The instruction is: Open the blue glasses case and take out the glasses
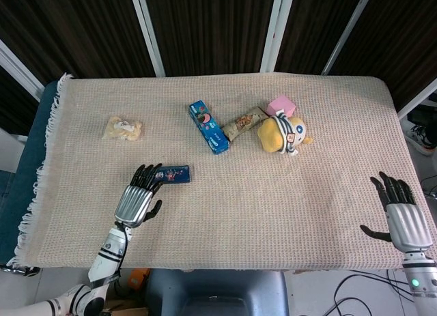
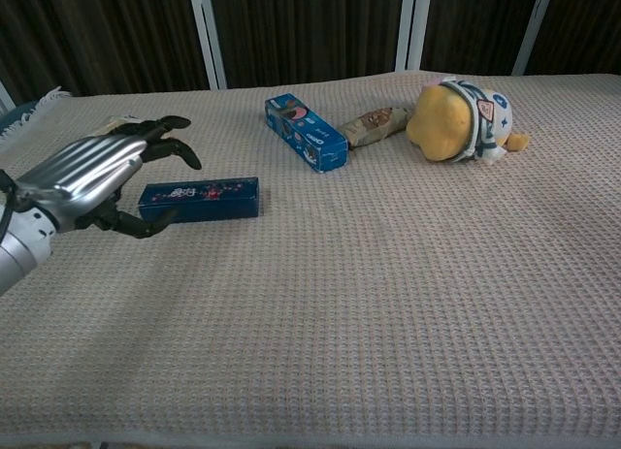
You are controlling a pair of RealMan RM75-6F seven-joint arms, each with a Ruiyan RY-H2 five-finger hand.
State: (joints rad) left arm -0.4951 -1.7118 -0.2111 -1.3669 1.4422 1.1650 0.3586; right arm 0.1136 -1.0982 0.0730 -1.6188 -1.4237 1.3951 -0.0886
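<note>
The dark blue glasses case (image 1: 175, 173) (image 2: 209, 198) lies closed on the beige table cloth, left of the middle. My left hand (image 1: 139, 196) (image 2: 95, 175) hovers at the case's left end with fingers spread, holding nothing; its fingertips reach over that end. My right hand (image 1: 404, 215) is open at the table's near right edge, far from the case, and shows only in the head view. The glasses are hidden inside the case.
Behind the case lie a blue cookie box (image 1: 208, 127) (image 2: 306, 132), a brown snack bar (image 1: 243, 122) (image 2: 374, 125), a yellow plush toy (image 1: 283, 134) (image 2: 458, 120), a pink block (image 1: 281, 106) and a snack bag (image 1: 123, 129) at the back left.
</note>
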